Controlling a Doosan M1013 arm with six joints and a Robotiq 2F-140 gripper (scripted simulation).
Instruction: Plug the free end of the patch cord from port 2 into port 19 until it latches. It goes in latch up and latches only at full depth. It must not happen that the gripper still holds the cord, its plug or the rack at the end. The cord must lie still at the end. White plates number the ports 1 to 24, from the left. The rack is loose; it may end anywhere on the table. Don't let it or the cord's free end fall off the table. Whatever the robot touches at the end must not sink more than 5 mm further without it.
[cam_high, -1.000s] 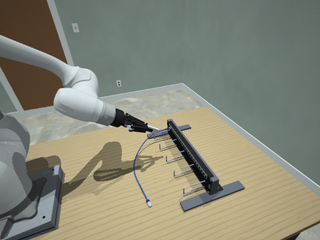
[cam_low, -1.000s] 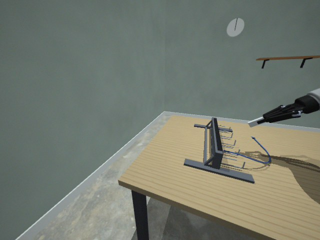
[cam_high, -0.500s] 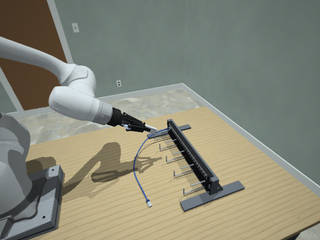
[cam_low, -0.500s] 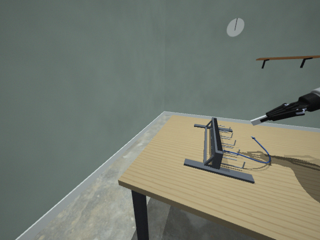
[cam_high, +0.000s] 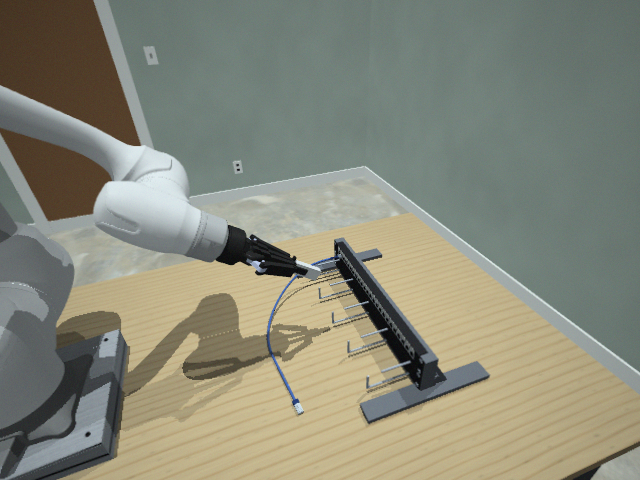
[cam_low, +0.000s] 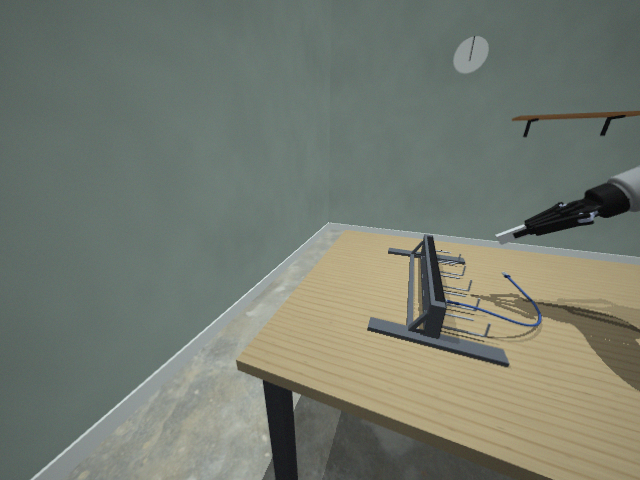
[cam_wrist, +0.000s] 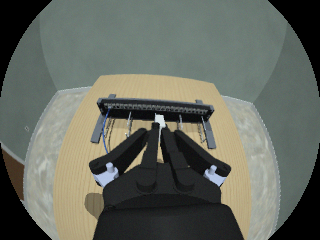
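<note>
The black patch panel rack (cam_high: 392, 322) (cam_low: 433, 289) (cam_wrist: 156, 104) stands upright on its two grey feet on the wooden table (cam_high: 516, 413) (cam_low: 413, 408). A blue patch cord (cam_high: 269, 330) (cam_low: 535, 317) runs from a port near the rack's left end and curves out over the table. Its free plug (cam_high: 298, 408) (cam_low: 505, 274) lies on the table in front of the rack, apart from everything. My gripper (cam_high: 312, 271) (cam_low: 504, 236) (cam_wrist: 158, 120) is shut with nothing between its pale fingertips. It hangs in the air well above the table, in front of the rack and pointing at it.
Several metal hook bars (cam_high: 356, 348) (cam_low: 467, 281) stick out of the rack's front towards the cord. The robot's grey base plate (cam_high: 98, 392) sits on the table's left end. The table edge runs behind and beside the rack, with the floor (cam_low: 206, 387) below.
</note>
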